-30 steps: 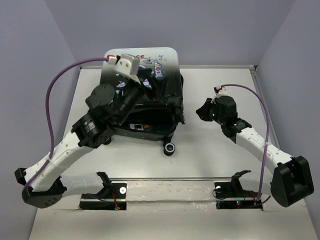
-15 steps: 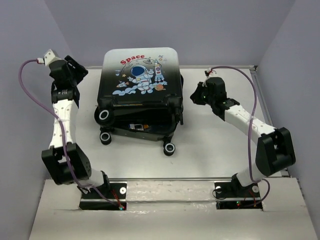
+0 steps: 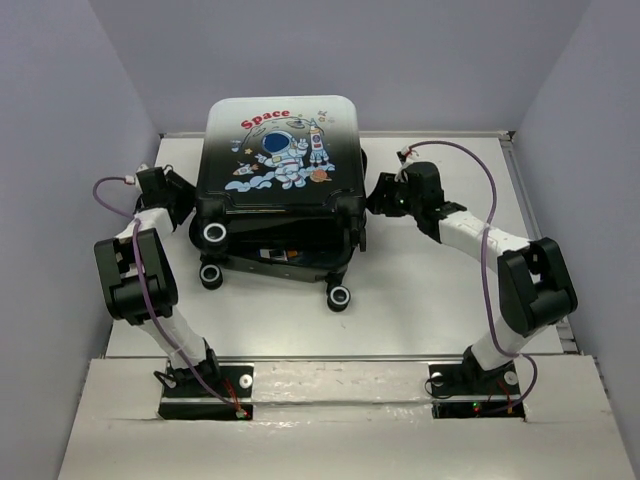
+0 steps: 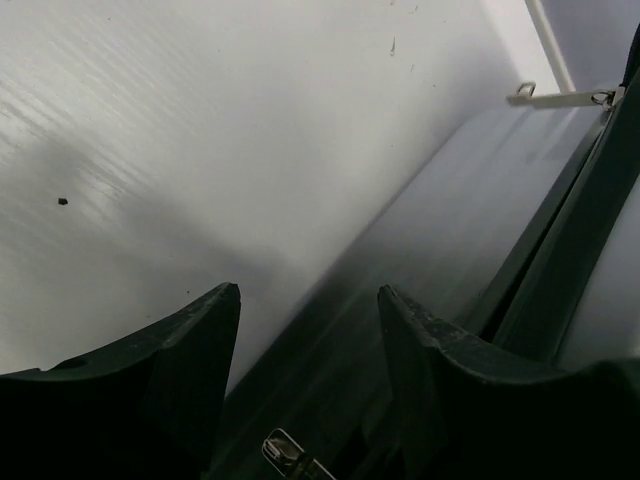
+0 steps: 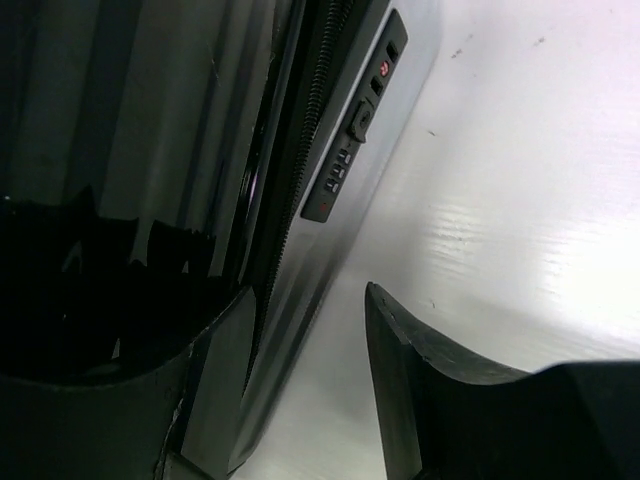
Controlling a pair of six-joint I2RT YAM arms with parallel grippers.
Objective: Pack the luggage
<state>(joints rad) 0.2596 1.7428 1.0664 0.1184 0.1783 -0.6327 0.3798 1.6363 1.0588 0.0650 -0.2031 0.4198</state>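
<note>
The luggage (image 3: 285, 180) lies in the middle of the table, its astronaut "Space" lid lowered over the base with a dark gap left at the near edge. My left gripper (image 3: 187, 204) is open and empty against the luggage's left side. In the left wrist view the gripper (image 4: 308, 300) frames the dark shell (image 4: 470, 230) and a zipper pull (image 4: 290, 455). My right gripper (image 3: 379, 197) is open at the luggage's right side. In the right wrist view the gripper (image 5: 305, 300) straddles the silver shell edge (image 5: 300, 330) below the combination lock (image 5: 350, 140), gripping nothing.
The luggage's black wheels (image 3: 340, 296) stick out toward the near edge. The white table (image 3: 440, 290) is walled by grey panels at left, right and back. Both arm bases sit on the near rail (image 3: 330, 358).
The left arm left the lid, swung out to the far left, then came down beside the luggage's left side. The lid dropped from propped up to nearly shut. The right gripper moved in to the right side.
</note>
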